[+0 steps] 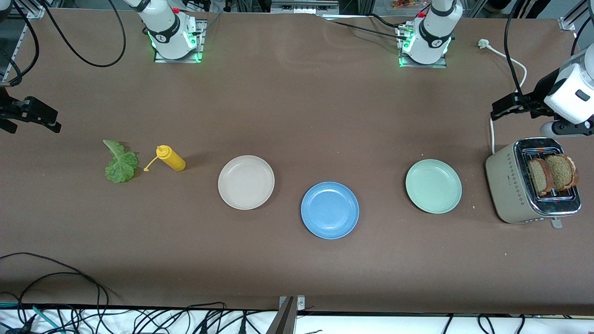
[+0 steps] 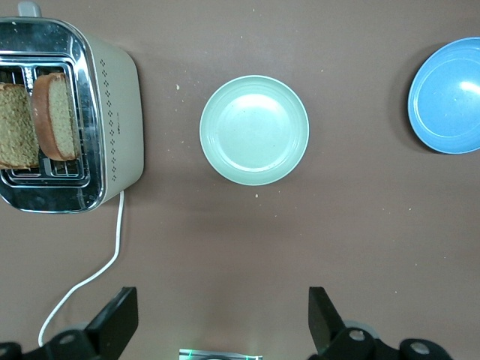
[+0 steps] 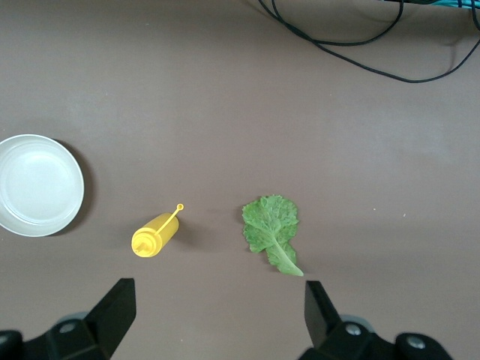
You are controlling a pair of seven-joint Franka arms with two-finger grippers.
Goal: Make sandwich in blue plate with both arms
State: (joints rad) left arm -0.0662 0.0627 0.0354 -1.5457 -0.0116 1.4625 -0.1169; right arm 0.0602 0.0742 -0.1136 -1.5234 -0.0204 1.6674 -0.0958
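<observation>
The blue plate [image 1: 330,210] [image 2: 448,95] lies bare in the middle of the table, nearest the front camera. Two brown bread slices [image 1: 552,174] [image 2: 56,116] stand upright in the toaster's slots at the left arm's end. A green lettuce leaf [image 1: 120,162] [image 3: 271,229] lies flat at the right arm's end. My left gripper [image 1: 513,104] [image 2: 219,300] hangs open and holds nothing, high over the table beside the toaster. High over the right arm's end, near the lettuce, my right gripper [image 1: 32,113] [image 3: 217,294] is open with nothing in it.
A cream plate [image 1: 246,182] [image 3: 37,185] and a mint-green plate [image 1: 433,186] [image 2: 254,130] flank the blue one. A yellow squeeze bottle [image 1: 171,157] [image 3: 154,236] lies beside the lettuce. The beige toaster [image 1: 510,185] [image 2: 116,112] trails a white cord [image 2: 97,270]. Black cables lie along the table's front edge.
</observation>
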